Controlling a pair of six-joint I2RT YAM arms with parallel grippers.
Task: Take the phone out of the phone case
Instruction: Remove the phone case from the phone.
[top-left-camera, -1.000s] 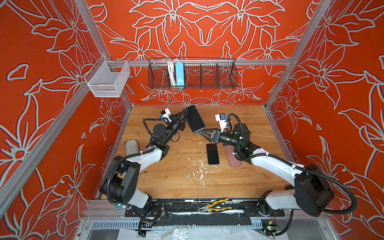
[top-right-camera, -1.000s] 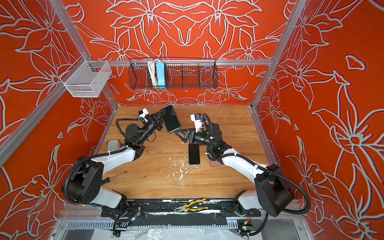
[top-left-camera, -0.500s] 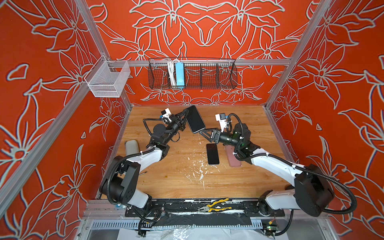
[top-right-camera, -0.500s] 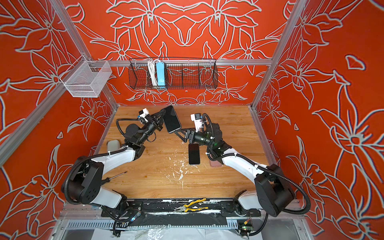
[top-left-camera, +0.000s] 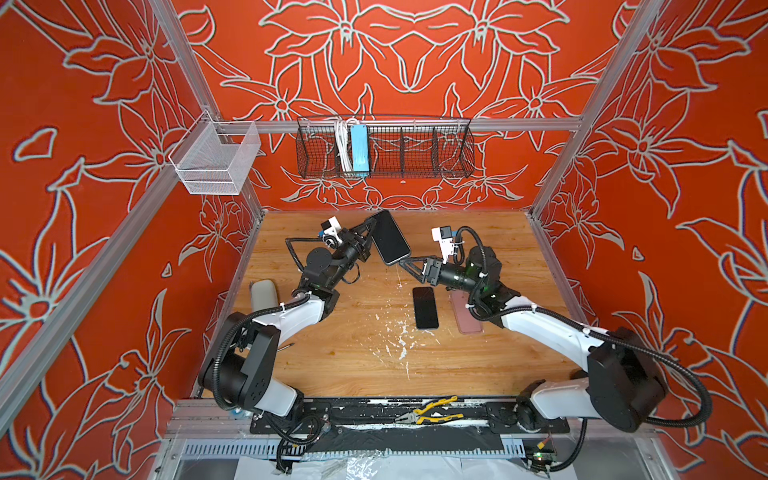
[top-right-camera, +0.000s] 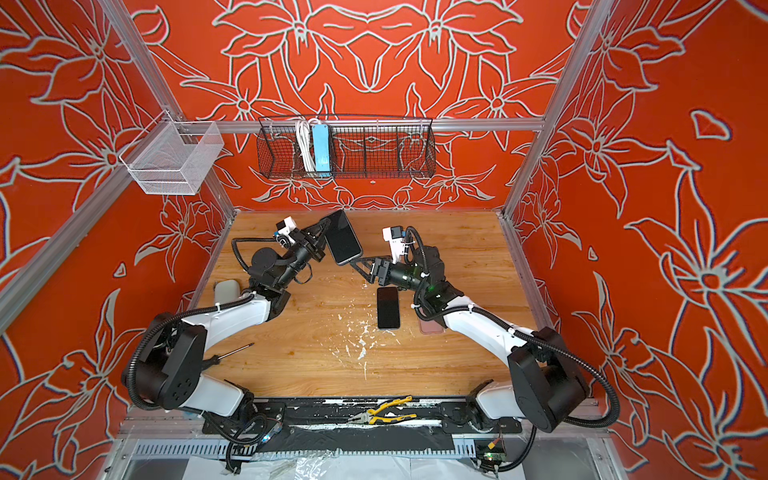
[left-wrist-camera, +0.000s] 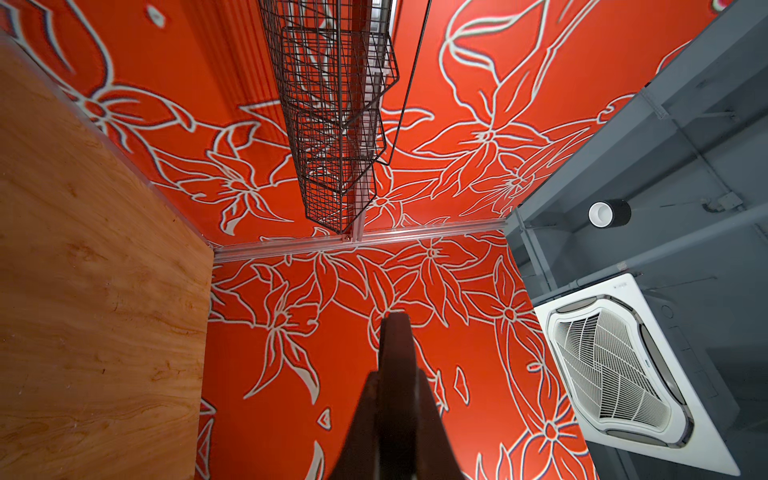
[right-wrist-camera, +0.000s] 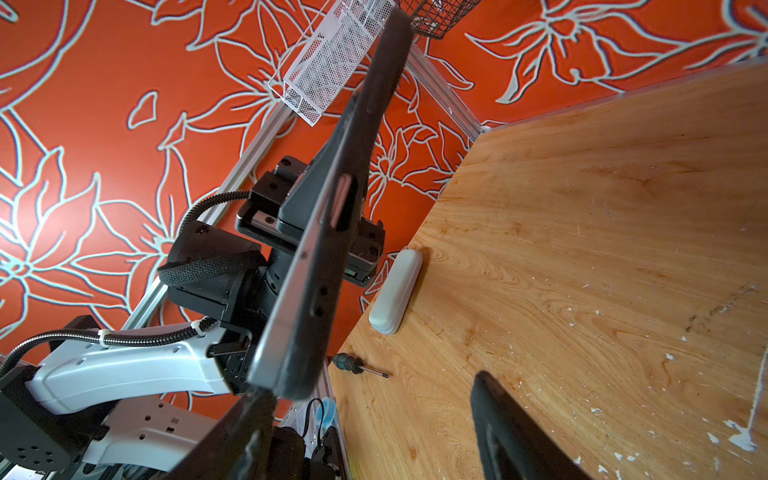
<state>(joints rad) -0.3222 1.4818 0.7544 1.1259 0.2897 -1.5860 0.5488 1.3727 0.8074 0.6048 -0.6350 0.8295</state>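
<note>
Wooden table (top-left-camera: 353, 361) bears black phone (top-left-camera: 425, 307), pink phone case (top-left-camera: 467, 322), grey slab (top-left-camera: 264, 294), screwdriver (top-right-camera: 235, 350).

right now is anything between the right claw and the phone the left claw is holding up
Nothing visible does. The right claw is open at the lower corner of the held phone, which the left claw clamps above the table. The other phone and pink case lie flat on it, out of the way.

My left claw (top-right-camera: 325, 239) grips a tilted dark phone (top-right-camera: 343, 237). My right claw (top-right-camera: 359, 270) gapes at its lower corner, second phone (top-right-camera: 388, 307) beside it.
</note>
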